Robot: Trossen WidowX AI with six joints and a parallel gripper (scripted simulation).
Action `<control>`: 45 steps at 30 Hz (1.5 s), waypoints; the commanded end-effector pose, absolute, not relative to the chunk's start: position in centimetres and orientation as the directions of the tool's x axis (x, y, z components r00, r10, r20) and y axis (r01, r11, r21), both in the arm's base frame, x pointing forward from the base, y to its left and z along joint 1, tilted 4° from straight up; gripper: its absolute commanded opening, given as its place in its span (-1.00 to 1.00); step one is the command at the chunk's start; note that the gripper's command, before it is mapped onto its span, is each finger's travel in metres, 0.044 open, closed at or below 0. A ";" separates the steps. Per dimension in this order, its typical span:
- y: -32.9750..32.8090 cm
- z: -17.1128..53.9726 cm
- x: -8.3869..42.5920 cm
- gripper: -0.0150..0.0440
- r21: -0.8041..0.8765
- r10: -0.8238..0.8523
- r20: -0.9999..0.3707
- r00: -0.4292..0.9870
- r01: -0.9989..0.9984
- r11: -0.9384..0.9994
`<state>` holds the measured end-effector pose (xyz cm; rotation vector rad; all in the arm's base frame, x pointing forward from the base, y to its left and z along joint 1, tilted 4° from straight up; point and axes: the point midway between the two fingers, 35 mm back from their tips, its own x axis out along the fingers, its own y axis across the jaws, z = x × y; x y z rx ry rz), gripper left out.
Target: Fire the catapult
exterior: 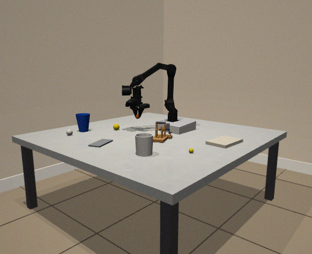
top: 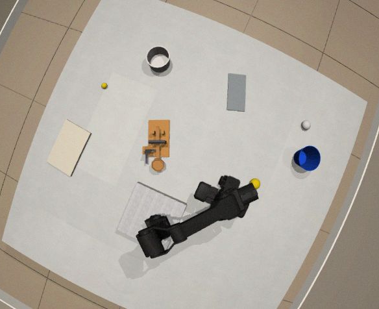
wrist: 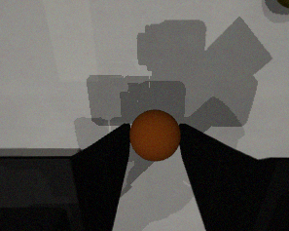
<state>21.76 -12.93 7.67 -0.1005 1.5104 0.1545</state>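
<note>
With its fingers partly closed, the gripper (exterior: 137, 116) (wrist: 154, 130) holds the orange ball (exterior: 137, 116) (wrist: 155, 135) between its fingertips, above the table (top: 196, 132) (exterior: 117, 161) (wrist: 24, 96).

Ball (exterior: 137, 116) (wrist: 155, 135) between pincer (exterior: 137, 117) (wrist: 154, 130) tips.

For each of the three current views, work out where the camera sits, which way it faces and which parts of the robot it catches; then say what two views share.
Top: high above the table, facing down; the arm shows from overhead.
Exterior: beyond the table's near corner, facing across it toward the walls; the whole arm and hand show.
Wrist: on the arm near the hand, facing past the fingertips to the tabletop; only the two fingers show.
Shared: top and exterior both show the blue cup and catapult.
</note>
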 end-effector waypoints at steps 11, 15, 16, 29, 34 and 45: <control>-12.0 11.9 21.6 -0.49 0.026 0.037 -0.997 0.062 -0.181 0.983; -10.4 11.6 22.2 -0.49 0.037 0.046 -0.998 0.041 -0.206 0.978; -10.0 11.6 22.4 -0.49 0.039 0.048 -0.998 0.035 -0.212 0.977; -5.2 11.1 23.8 -0.49 0.038 0.034 -0.999 -0.019 -0.315 0.948; -3.2 10.9 24.1 -0.49 0.047 0.033 -0.998 -0.047 -0.341 0.939; 1.3 10.4 24.1 -0.49 0.055 0.014 -0.994 -0.106 -0.396 0.916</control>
